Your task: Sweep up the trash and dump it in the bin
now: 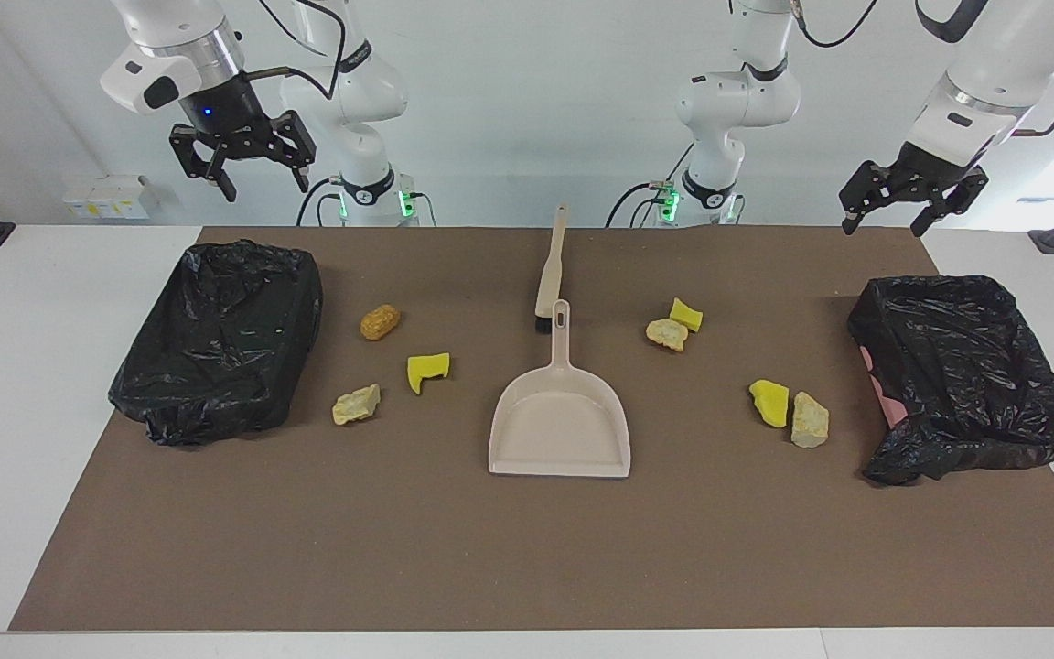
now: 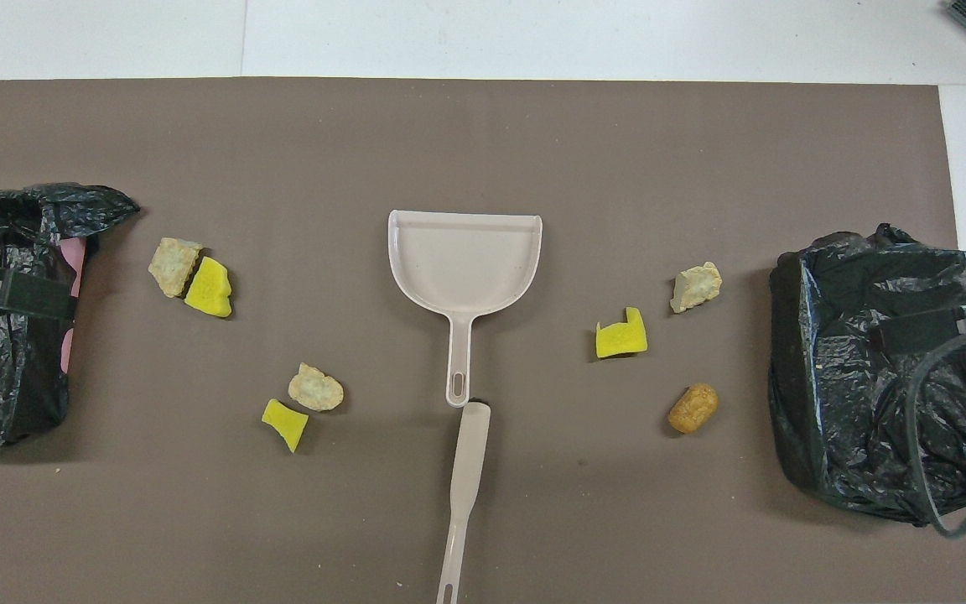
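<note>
1. on the brown mat of the counter lie seven bits of trash, all loose around the beige dustpan.
2. three bits are bright yellow sponge, three are pale and look like rocks, and one is brown like a peanut.
3. a black-bagged bin sits at each end.
4. the left gripper hangs high with fingers open and empty.
5. the right gripper does too.
</note>
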Available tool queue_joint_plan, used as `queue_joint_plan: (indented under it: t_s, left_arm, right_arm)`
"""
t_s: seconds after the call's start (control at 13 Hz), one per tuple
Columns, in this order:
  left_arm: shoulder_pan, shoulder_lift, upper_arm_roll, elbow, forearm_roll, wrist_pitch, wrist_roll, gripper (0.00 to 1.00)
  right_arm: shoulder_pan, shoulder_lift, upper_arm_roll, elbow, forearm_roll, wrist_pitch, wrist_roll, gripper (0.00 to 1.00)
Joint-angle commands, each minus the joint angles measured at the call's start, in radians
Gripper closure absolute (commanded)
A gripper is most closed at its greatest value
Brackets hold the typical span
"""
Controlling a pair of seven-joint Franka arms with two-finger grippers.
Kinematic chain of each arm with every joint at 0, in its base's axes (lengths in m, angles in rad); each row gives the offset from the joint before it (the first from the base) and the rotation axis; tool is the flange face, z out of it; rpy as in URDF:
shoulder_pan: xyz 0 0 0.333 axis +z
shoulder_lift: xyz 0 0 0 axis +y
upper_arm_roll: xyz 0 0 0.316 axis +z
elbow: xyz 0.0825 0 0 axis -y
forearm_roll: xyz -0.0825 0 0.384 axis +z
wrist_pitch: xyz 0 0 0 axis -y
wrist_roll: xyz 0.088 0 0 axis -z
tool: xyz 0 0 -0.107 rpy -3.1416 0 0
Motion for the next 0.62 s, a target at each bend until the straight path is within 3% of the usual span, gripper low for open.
queue_joint_plan:
  t_s: [0.0,0.39,0.54]
  left_arm:
    - [-0.03,-0.026,-0.013,-0.02,-0.009,-0.025,-0.006,0.0]
    - [-0.119,-0.058,-0.02,-0.055,-0.012,-0.094,0.0,0.0]
    - [-0.148,-0.115,-0.025,-0.2,-0.014,-0.088,0.002,0.0]
  right_arm:
    - [0.003,-0.019,0.01,-0.032,0.015,0.003,-0.021,0.0]
    - [0.038,-0.014,0.012,-0.055,0.015,0.048,-0.021,0.0]
    - [0.041,-0.006,0.012,-0.065,0.014,0.115,-0.021,0.0]
